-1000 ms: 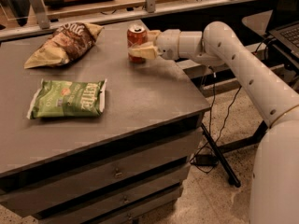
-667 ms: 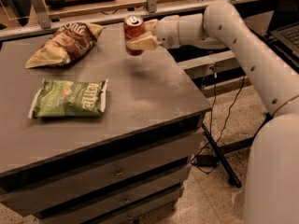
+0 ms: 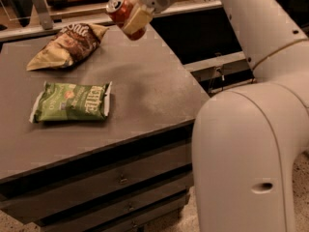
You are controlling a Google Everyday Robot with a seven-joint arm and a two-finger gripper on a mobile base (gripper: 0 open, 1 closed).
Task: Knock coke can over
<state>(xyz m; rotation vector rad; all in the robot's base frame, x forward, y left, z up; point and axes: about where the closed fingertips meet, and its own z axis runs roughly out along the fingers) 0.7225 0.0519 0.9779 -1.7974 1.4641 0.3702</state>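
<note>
The coke can [image 3: 118,9] is red with a silver top. It is tilted, with its top leaning up and to the left, over the far edge of the grey table [image 3: 145,91]. My gripper [image 3: 128,16] is shut on the can, and a tan finger pad [image 3: 137,19] presses its right side. The can seems lifted off the tabletop. My white arm reaches in from the top right.
A brown-and-yellow chip bag [image 3: 67,43] lies at the table's far left. A green chip bag [image 3: 72,102] lies flat at the left middle. My bulky arm base [image 3: 241,153] stands by the table's right edge. Drawers [image 3: 120,178] front the table.
The can stood upright on the table in my gripper; it has since been raised and tipped to the left. The arm has swung up and towards the view.
</note>
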